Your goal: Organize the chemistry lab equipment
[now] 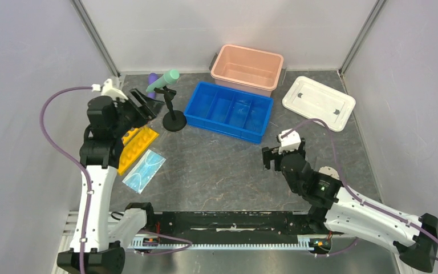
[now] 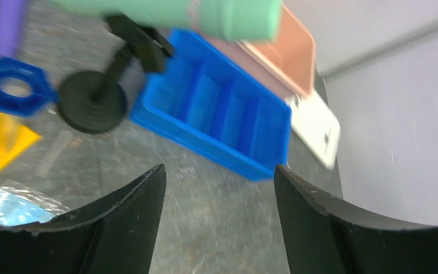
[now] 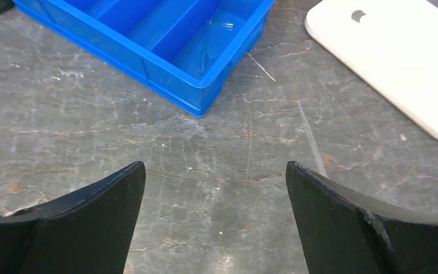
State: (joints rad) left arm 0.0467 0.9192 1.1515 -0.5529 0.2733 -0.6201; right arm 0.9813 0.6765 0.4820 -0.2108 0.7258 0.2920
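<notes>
The blue tray (image 1: 229, 111) sits in the middle of the desk (image 1: 217, 171), and I place everything else from it. Just off its left end stands the black clamp stand (image 1: 174, 118), its round foot on the desk. A mint-green tube (image 1: 163, 81) lies tilted across the top of the stand. A purple tube (image 1: 153, 77) shows behind the green one, farther from the tray.

Left of the tray and nearer the arms, the yellow rack (image 1: 137, 146) lies flat. The light-blue mask (image 1: 144, 170) lies beside the rack's near edge. A small blue hexagonal nut (image 2: 14, 88) sits at the rack's end, close to the stand's foot.

The left hand (image 2: 219, 174) hangs left of the tray, above the rack, its fingers spread and nothing between them. The right hand (image 3: 214, 171) hangs low off the tray's near right corner, also spread wide and empty.

A thin clear rod (image 3: 311, 140) lies on the desk right of that corner. The pink bin (image 1: 247, 68) stands behind the tray, and the white lid (image 1: 318, 103) lies to the tray's right.
</notes>
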